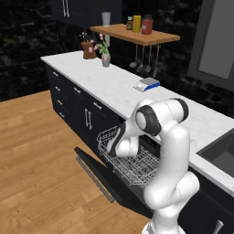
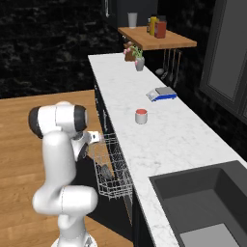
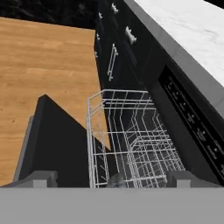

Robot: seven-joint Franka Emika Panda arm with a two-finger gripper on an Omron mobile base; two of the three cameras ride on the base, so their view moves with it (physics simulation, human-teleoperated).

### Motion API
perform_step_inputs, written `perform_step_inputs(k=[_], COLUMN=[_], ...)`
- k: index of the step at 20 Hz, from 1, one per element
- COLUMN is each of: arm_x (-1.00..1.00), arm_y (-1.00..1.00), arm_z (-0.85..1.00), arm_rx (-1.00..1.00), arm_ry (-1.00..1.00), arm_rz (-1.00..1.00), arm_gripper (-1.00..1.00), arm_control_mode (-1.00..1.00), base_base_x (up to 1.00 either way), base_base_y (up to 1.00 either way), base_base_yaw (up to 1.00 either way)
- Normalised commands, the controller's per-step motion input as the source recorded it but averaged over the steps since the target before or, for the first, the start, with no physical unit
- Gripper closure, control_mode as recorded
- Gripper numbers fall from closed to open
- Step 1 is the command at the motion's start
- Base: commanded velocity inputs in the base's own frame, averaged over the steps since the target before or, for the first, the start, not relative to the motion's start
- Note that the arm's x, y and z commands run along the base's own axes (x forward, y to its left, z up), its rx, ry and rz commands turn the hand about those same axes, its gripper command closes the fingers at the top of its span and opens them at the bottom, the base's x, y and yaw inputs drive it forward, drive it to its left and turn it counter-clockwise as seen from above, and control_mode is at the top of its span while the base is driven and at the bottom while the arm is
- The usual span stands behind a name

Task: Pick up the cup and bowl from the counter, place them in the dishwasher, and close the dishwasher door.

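Observation:
The white cup (image 2: 141, 116) with its red top stands upright on the marble counter (image 2: 169, 140), well apart from the arm. The dishwasher (image 3: 188, 122) is open, its black door (image 1: 98, 176) tilted partway down and the white wire rack (image 1: 132, 164) pulled out over it. A small grey rounded shape, apparently the bowl (image 2: 105, 172), lies low in the rack. My gripper (image 2: 94, 140) hangs just above the rack's front left part. In the hand view its fingertips (image 3: 37, 177) are spread wide, open, with nothing held; the greyish bowl (image 3: 116, 179) peeks up at the bottom between them.
A blue-and-white flat device (image 2: 161, 93) lies on the counter beyond the cup. A flower vase (image 1: 105, 57) and knife block stand at the far end under a wooden shelf (image 1: 135, 34) with jars. A dark sink (image 2: 202, 202) lies near right. Wooden floor (image 1: 36, 151) spreads left.

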Motion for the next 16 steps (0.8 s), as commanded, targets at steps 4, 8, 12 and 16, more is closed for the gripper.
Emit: perform_step_inputs(k=[4, 8, 12, 16], arm_x=[-0.01, 0.0, -0.02, -0.03], arm_y=[0.01, 0.06, 0.14, 0.08], arm_z=[1.0, 1.0, 1.0, 1.0], arm_rx=[-0.02, -0.03, -0.14, -0.22], arm_ry=[0.01, 0.06, 0.11, 0.18], arm_rz=[0.0, -0.02, -0.14, -0.12], arm_gripper=[-1.0, -1.0, -1.0, -1.0], arm_control_mode=[-1.0, -1.0, -1.0, -1.0], base_base_x=[0.0, 0.0, 0.0, 0.0], base_base_y=[0.0, 0.0, 0.0, 0.0], base_base_yaw=[0.0, 0.0, 0.0, 0.0])
